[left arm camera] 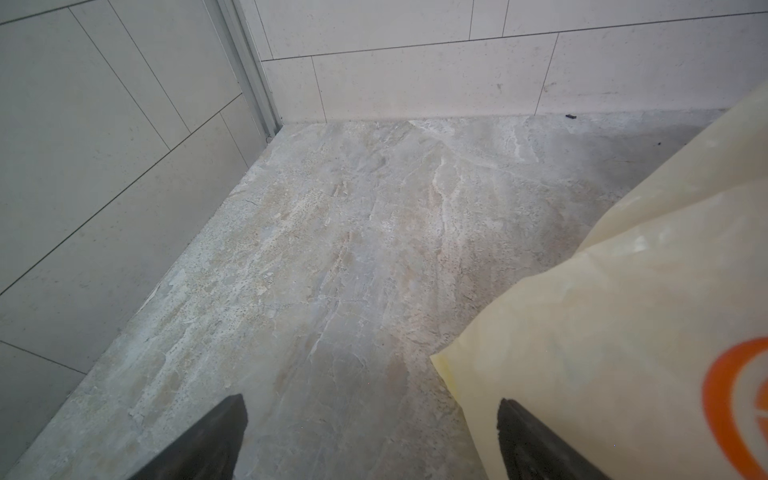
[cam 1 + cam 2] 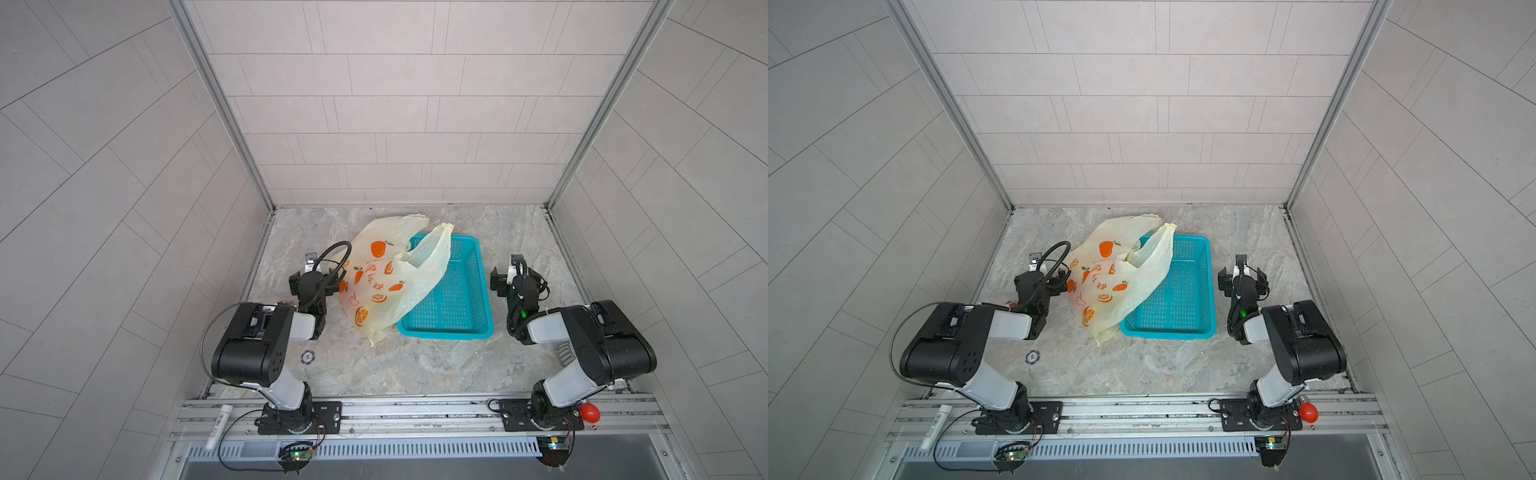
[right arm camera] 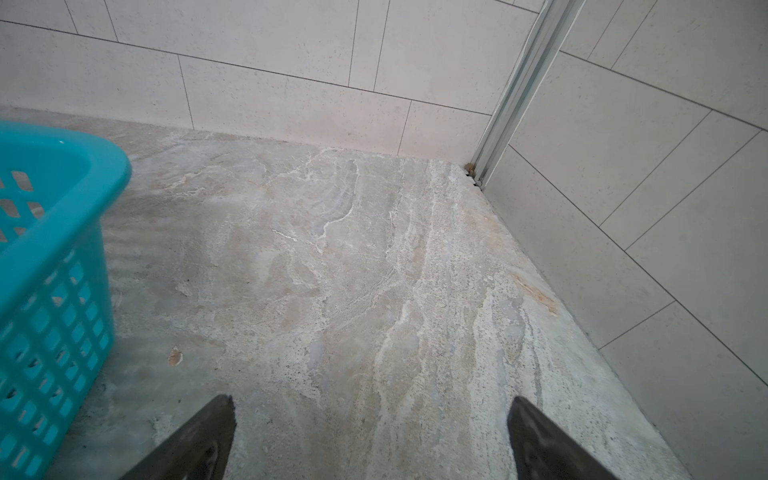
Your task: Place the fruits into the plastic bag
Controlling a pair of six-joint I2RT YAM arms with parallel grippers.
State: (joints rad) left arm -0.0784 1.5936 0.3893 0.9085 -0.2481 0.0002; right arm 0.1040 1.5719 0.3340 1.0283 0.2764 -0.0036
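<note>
Your left gripper (image 1: 372,436) has its jaws spread wide and holds nothing; one finger sits just beside the plastic bag (image 1: 623,324). Your right gripper (image 3: 372,432) also has its jaws wide with nothing held, over bare tabletop (image 3: 332,270) near the teal basket (image 3: 62,249). The bag (image 2: 382,291) lies bulging on the tabletop, thin pale-yellow film, with its handle end draped over the basket's left rim. It's printed with oranges, orange slices and orange characters, too small to read. The fruits themselves can't be made out through the film.
</note>
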